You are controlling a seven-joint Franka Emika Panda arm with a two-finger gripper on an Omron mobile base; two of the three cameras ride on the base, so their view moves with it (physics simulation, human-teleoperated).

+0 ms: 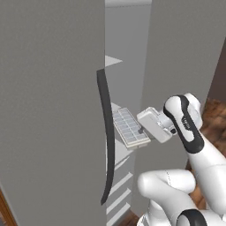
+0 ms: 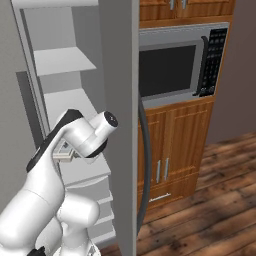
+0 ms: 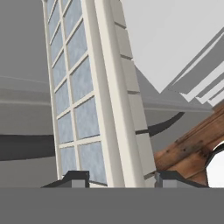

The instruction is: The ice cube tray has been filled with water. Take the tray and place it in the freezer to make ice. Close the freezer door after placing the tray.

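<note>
The ice cube tray (image 1: 129, 127) is a pale rectangle with a grid of bluish cells. It hangs tilted in the opening of the freezer (image 2: 65, 60), above a white shelf (image 1: 121, 154). My gripper (image 1: 142, 134) is shut on the tray's near end, reaching in from the right. In the hand view the tray (image 3: 83, 100) runs up and away between my two fingertips (image 3: 76, 177), with my gripper (image 3: 122, 177) clamped on its short edge. The freezer door (image 1: 48, 110) stands open at the right, the closed neighbouring door's dark curved handle (image 1: 106, 132) just left of the tray.
A plain grey door (image 1: 185, 79) bounds the opening on the right, leaving a narrow gap. Several white shelves (image 2: 62, 97) fill the compartment. A microwave (image 2: 175, 65) sits in wooden cabinets (image 2: 170, 155) further right, above a wood floor (image 2: 210, 210).
</note>
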